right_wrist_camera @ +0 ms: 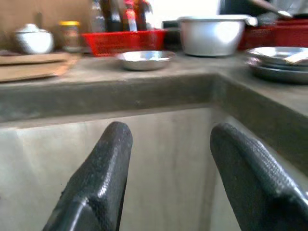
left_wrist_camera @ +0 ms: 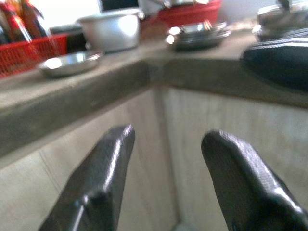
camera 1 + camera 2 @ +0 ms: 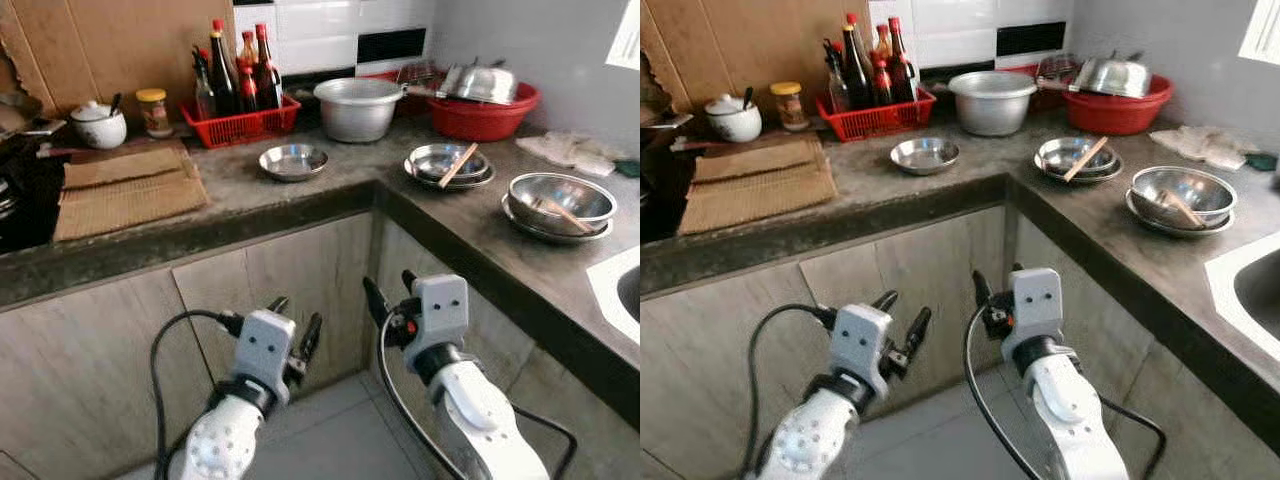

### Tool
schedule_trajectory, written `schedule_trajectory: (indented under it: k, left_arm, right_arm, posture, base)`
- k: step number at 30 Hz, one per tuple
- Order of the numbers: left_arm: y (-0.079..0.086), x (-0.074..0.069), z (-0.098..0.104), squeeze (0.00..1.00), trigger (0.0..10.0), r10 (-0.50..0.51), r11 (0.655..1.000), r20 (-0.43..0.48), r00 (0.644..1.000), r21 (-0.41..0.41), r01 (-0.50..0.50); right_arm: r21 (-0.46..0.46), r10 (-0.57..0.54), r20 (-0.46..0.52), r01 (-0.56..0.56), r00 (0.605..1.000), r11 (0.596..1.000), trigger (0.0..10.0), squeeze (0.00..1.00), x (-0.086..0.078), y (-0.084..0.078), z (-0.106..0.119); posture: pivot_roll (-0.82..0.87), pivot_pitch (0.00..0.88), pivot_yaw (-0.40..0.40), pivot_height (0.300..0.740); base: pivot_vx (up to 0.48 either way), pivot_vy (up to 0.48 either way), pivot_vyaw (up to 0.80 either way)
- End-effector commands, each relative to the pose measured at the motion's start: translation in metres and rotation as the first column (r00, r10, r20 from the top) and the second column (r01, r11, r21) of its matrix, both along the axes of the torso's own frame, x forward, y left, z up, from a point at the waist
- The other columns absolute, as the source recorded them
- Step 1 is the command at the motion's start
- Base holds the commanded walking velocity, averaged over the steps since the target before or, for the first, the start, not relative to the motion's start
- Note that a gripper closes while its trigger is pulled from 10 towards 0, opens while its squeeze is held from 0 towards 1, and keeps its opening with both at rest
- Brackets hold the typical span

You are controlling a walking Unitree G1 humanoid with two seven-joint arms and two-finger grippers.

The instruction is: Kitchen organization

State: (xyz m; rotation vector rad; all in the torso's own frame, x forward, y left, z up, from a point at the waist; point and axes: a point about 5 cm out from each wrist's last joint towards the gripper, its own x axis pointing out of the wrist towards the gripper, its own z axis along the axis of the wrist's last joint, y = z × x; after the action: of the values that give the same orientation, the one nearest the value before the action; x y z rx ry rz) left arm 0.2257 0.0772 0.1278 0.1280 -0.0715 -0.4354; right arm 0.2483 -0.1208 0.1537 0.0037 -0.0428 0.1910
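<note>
A: Both the left gripper [image 3: 296, 335] and right gripper [image 3: 388, 293] are held in front of the counter [image 3: 300, 195], fingers spread wide, holding nothing.

B: Reaching in carelessly, they're risking clipping the edge; the small dish [image 3: 292, 160] is sitting near it.

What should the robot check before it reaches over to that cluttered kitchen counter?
1. Left gripper open and empty: ok.
2. Right gripper open and empty: ok.
3. Both grippers in front of the grey stone counter edge, touching nothing: ok.
4. Small shallow steel dish alone near the edge, nothing on it: ok.
5. Stacked steel bowls free of loose items: not ok, a wooden utensil lies across them.
</note>
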Motion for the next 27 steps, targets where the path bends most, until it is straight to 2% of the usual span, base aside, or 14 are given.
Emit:
schedule_trajectory:
  k: [1, 10, 18, 27]
  left_arm:
    - [0.0068, 0.0018, 0.002, 0.0, 10.0, 0.021, 1.0, 0.011, 1.0, 0.015, -0.021]
    - [0.0077, 0.0025, 0.0014, 0.0, 10.0, 0.036, 0.999, 0.006, 0.999, 0.01, -0.036]
    - [0.006, 0.0018, 0.0017, 0.0, 10.0, 0.033, 0.999, 0.006, 0.999, 0.007, -0.033]
    - [0.0029, 0.0023, 0.0011, 0.0, 10.0, 0.024, 1.0, 0.005, 1.0, 0.002, -0.024]
  right_arm:
    - [0.021, 0.017, 0.014, -0.018, 1.0, 1.0, 10.0, 0.0, 0.0011, 0.0058, 0.0039]
    - [0.036, 0.006, 0.042, -0.007, 0.999, 0.999, 10.0, 0.0, 0.0014, 0.0047, 0.0082]
    - [0.027, 0.009, 0.05, -0.01, 0.999, 1.0, 10.0, 0.0, 0.0028, 0.0056, 0.009]
    - [0.027, -0.006, 0.056, 0.005, 0.998, 1.0, 10.0, 0.0, 0.0049, 0.0021, 0.0112]
  posture:
    - [0.04, 0.0, -0.013, 0.74]
    - [0.04, 0.0, -0.015, 0.74]
    - [0.04, 0.0, -0.016, 0.74]
    - [0.04, 0.0, -0.013, 0.74]
  base:
    - [0.337, 0.0, 0.0]
    - [0.337, 0.0, 0.0]
    - [0.331, 0.0, 0.7]
    - [0.319, 0.0, 0.0]
